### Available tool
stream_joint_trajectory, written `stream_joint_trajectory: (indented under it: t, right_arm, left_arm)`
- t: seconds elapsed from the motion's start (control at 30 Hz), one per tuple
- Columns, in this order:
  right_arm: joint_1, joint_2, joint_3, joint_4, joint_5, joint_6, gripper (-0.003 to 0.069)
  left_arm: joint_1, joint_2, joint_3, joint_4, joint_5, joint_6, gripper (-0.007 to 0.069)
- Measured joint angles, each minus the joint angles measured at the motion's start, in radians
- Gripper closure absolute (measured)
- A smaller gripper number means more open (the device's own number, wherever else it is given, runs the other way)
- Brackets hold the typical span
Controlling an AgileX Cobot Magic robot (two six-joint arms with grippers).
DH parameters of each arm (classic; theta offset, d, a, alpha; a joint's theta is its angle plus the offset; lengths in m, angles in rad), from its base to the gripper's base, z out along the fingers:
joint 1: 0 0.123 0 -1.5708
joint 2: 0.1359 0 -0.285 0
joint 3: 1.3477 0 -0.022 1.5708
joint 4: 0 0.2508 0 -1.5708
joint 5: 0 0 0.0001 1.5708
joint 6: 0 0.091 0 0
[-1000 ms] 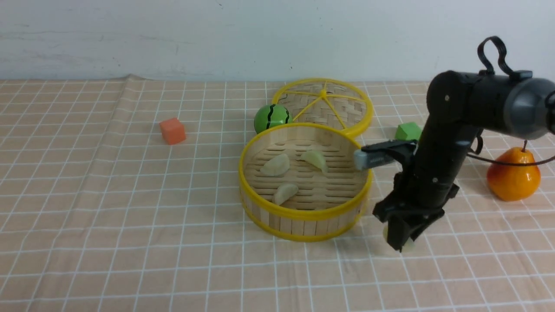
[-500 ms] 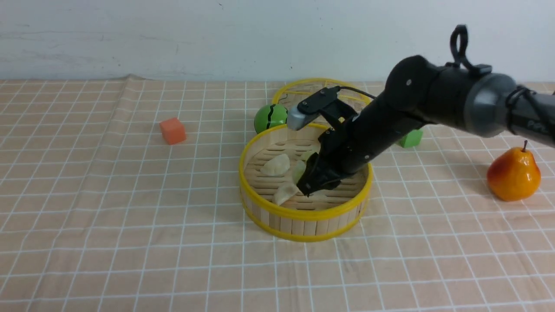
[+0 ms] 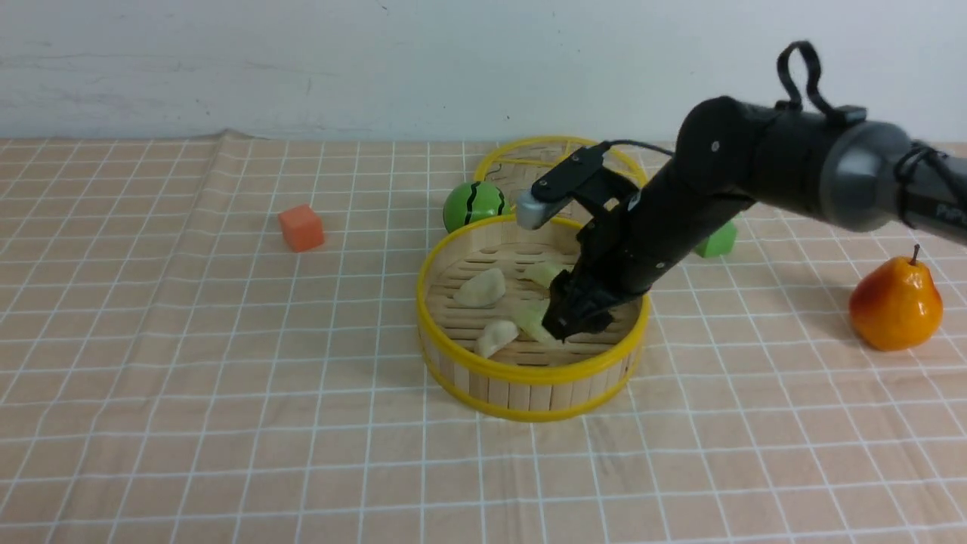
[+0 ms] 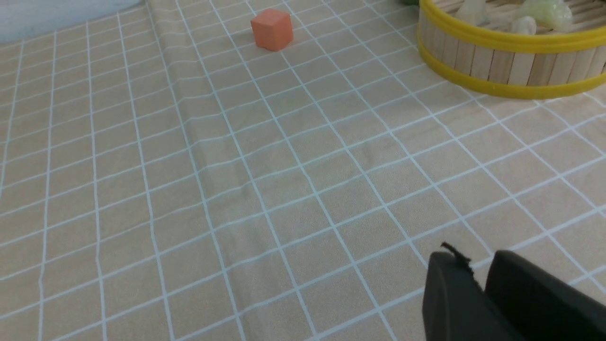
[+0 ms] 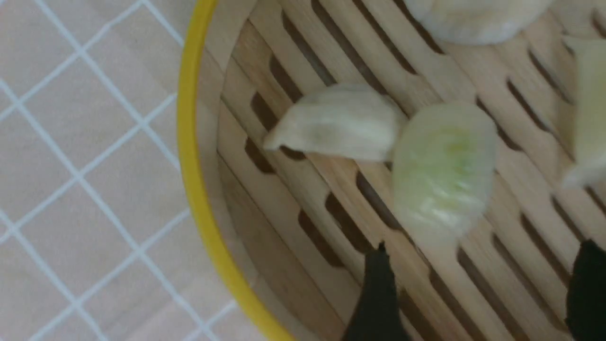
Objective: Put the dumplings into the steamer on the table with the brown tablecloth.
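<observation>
- Evidently, all four dumplings (image 3: 480,289) were gathered inside the steamer (image 3: 529,374), which was set on the brown tablecloth (image 3: 227,340) covering the table, near the middle of the scene.
- One green dumpling (image 5: 442,170) was seen lying on the slatted floor, touching a cream dumpling (image 5: 336,125) and just beyond the fingertips (image 5: 376,293) of the right gripper (image 3: 565,329). The jaws were spread wide, with nothing between them.
- The placing step was judged to be at its close, with the piece nearest the fingers let go and the task as good as done.
- The next move was judged to call for a clean lift of the right arm over the yellow rim, so that no dumpling would be brushed or dragged out.
- The left gripper (image 4: 478,263) was held high over the cloth, well apart from the steamer, its fingers drawn together and holding nothing.
- Around the basket were noted a woven lid (image 3: 563,174), a striped green ball (image 3: 474,204), a green block (image 3: 714,240), an orange cube (image 3: 301,228) and a pear (image 3: 896,304).
- Part of the steamer's far side was hidden behind the right arm in the front view, and the left gripper was cut off by the frame edge. The right wrist view was blurred, so whether the green dumpling had fully settled could not be told.
</observation>
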Motion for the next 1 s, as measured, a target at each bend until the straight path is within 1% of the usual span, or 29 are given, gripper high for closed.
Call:
stream_joint_trajectory:
  t: [0.03,0.07,0.13,0.2,0.23,0.3,0.33,0.4,0.43,0.47,0.53,0.63,0.67,0.73,0.8,0.97,1.0]
  right_arm:
    - [0.000,-0.047,0.000,-0.046,0.032,0.044,0.0162]
    - [0.000,-0.047,0.000,-0.054,0.037,0.051,0.0162]
    - [0.000,-0.156,0.000,-0.146,0.103,0.165,0.0200]
    - [0.000,-0.190,0.000,-0.177,0.125,0.204,0.0216]
    - [0.000,-0.253,0.000,-0.217,0.175,0.277,0.0252]
    - [0.000,-0.353,0.000,-0.269,0.252,0.353,0.0320]
    - [0.000,-0.415,0.000,-0.305,0.312,0.394,0.0369]
    - [0.000,-0.455,0.000,-0.329,0.354,0.418,0.0406]
    - [0.000,-0.507,0.001,-0.360,0.398,0.446,0.0457]
    - [0.000,-0.514,0.001,-0.362,0.398,0.446,0.0464]
    - [0.000,-0.603,0.038,-0.372,0.416,0.485,0.0543]
    - [0.000,-0.722,0.148,-0.369,0.406,0.526,0.0623]
    - [0.000,-0.764,0.205,-0.368,0.374,0.530,0.0644]
    - [0.000,-0.851,0.333,-0.365,0.251,0.534,0.0667]
    - [0.000,-0.955,0.497,-0.360,0.057,0.531,0.0676]
    - [0.000,-1.250,0.988,-0.350,-0.523,0.521,0.0676]
    - [0.000,-1.270,1.023,-0.351,-0.566,0.521,0.0676]
  left_arm:
    - [0.000,0.000,0.000,0.000,0.000,0.000,0.0515]
    - [0.000,0.000,0.000,0.000,0.000,0.000,0.0515]
    - [0.000,0.000,0.000,0.000,0.000,0.000,0.0515]
    - [0.000,0.000,0.000,0.000,0.000,0.000,0.0515]
    - [0.000,0.000,0.000,0.000,0.000,0.000,0.0515]
    - [0.000,-0.001,0.000,0.000,0.000,0.000,0.0515]
    - [0.000,-0.001,0.000,0.000,0.002,0.000,0.0513]
    - [0.000,-0.001,0.000,0.000,0.002,0.000,0.0513]
    - [0.000,-0.001,0.000,0.000,0.004,0.000,0.0512]
    - [0.000,-0.001,0.000,0.000,0.004,0.000,0.0512]
    - [0.000,-0.001,0.000,0.000,0.005,0.000,0.0512]
    - [0.000,-0.001,0.000,0.000,0.007,0.000,0.0512]
    - [0.000,-0.001,0.000,0.000,0.007,0.000,0.0511]
    - [0.000,-0.001,0.000,0.000,0.007,0.000,0.0508]
    - [0.000,-0.001,0.000,0.000,0.007,0.000,0.0505]
    - [0.000,-0.001,0.000,0.000,0.007,0.000,0.0500]
    - [0.000,-0.001,0.000,0.000,0.007,0.000,0.0499]
